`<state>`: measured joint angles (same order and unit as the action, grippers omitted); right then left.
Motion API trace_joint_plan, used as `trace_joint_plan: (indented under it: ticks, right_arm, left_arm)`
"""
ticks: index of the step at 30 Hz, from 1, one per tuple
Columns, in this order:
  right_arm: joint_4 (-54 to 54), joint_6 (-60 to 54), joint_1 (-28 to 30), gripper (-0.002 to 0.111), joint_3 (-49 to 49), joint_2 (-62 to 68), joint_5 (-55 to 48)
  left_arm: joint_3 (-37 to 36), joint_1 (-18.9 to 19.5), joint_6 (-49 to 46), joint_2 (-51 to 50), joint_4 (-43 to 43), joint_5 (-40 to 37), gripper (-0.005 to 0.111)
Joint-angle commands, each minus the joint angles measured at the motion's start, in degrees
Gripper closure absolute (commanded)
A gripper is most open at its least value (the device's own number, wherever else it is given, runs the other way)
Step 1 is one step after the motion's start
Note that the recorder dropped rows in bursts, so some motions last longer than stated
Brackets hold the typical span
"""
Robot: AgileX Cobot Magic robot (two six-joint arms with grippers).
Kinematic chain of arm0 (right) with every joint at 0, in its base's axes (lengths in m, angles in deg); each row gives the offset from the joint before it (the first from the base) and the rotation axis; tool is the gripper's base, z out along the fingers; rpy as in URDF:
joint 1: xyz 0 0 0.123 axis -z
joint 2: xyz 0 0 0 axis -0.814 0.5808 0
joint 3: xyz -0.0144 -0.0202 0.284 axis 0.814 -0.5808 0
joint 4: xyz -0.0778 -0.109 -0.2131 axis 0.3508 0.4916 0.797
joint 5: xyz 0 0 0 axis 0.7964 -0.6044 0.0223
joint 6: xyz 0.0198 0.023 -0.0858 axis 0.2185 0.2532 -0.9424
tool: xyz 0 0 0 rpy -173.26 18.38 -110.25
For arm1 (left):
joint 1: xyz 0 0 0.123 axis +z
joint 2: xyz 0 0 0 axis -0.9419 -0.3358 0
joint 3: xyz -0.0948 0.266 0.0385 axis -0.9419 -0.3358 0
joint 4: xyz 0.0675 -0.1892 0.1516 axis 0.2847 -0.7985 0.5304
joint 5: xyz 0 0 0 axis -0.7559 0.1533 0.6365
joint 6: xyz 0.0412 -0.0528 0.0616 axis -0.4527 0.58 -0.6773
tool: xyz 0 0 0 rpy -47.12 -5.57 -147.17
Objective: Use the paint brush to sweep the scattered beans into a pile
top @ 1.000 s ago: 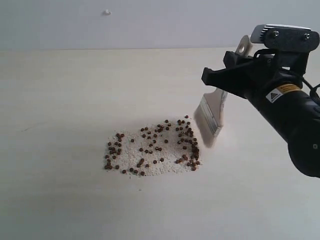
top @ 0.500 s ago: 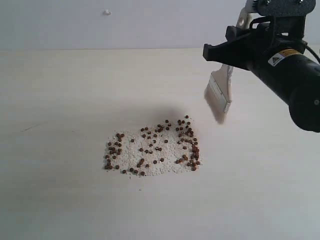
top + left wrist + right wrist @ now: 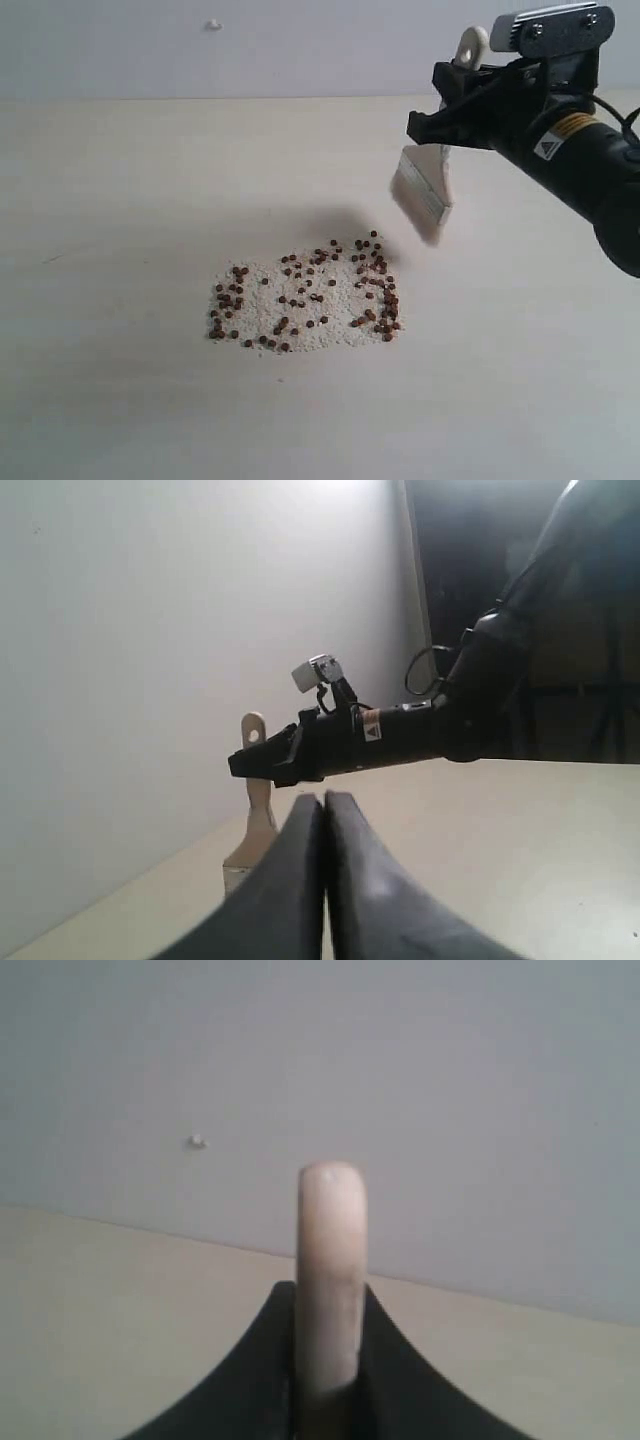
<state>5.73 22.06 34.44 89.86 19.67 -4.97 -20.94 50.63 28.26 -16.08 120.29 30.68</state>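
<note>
Table [image 3: 120,400]: pale, matte, and it fills most of the exterior view.

Right arm [image 3: 590,180]: black, enters from the right of the exterior view and is held above the table.

Right gripper [image 3: 447,118]: jaws clamped on the wooden handle of the paint brush [image 3: 422,190]. The right wrist view shows the handle end standing up between the two black jaws. The brush hangs in the air, tilted, with the bristles lowest and clear of the table, above and to the right of the beans.

Left gripper [image 3: 324,805]: fingers pressed together with nothing between them. It shows only in its own wrist view.

Beans [image 3: 300,300]: reddish-brown pellets on a roughly rectangular patch of pale grains at mid-table, denser along the left and right edges.
</note>
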Motion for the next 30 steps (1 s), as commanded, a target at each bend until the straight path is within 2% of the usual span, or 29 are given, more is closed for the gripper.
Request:
trace_joint_plan:
  ticks: [1,4,9,17,30]
  right_arm:
    - [5.60,1.28,1.21,0.108,0.01,3.10,4.25]
    - [12.01,3.64,3.57,0.108,0.73,4.75,4.15]
    - [16.74,6.99,5.79,0.108,2.44,6.18,3.44]
    - [23.73,10.25,5.79,0.108,9.05,6.56,-8.79]
    - [41.83,25.70,5.68,0.108,10.07,8.01,-5.68]
  left_arm:
    - [-0.22,-0.18,0.29,0.28,-0.34,-0.11,0.107]
    - [-0.22,-0.18,0.29,0.28,-0.34,-0.11,0.107]
    - [-0.22,-0.18,0.29,0.28,-0.34,-0.11,0.107]
    - [-0.22,-0.18,0.29,0.28,-0.34,-0.11,0.107]
    - [-0.22,-0.18,0.29,0.28,-0.34,-0.11,0.107]
